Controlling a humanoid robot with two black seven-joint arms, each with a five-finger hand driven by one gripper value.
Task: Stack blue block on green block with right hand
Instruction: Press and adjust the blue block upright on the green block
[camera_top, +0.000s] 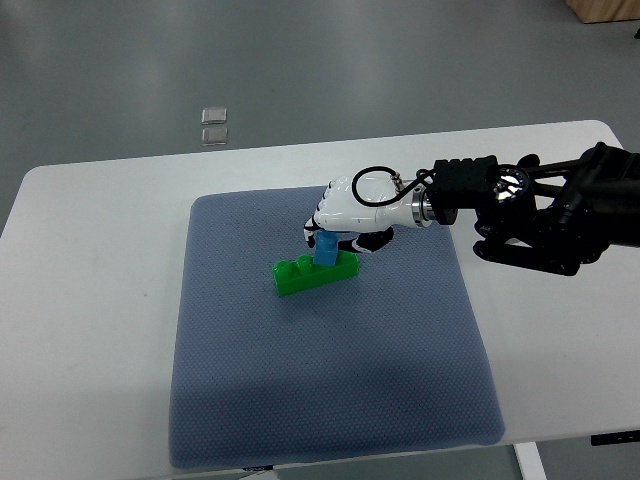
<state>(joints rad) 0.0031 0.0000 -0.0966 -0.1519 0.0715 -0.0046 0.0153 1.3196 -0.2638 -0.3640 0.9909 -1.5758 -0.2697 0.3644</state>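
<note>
Looks like a robot test lab. Plain white table (90, 200) on a bare grey floor (300, 60). Blue-grey mat (330, 380) spread in the middle of the table. Black robot arm (560, 215) reaching over the table's right side. Two small clear squares (214, 124) on the floor behind the table.

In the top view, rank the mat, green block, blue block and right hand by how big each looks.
1. blue-grey mat
2. right hand
3. green block
4. blue block, partly hidden by the fingers, so its full size is unsure.
</note>
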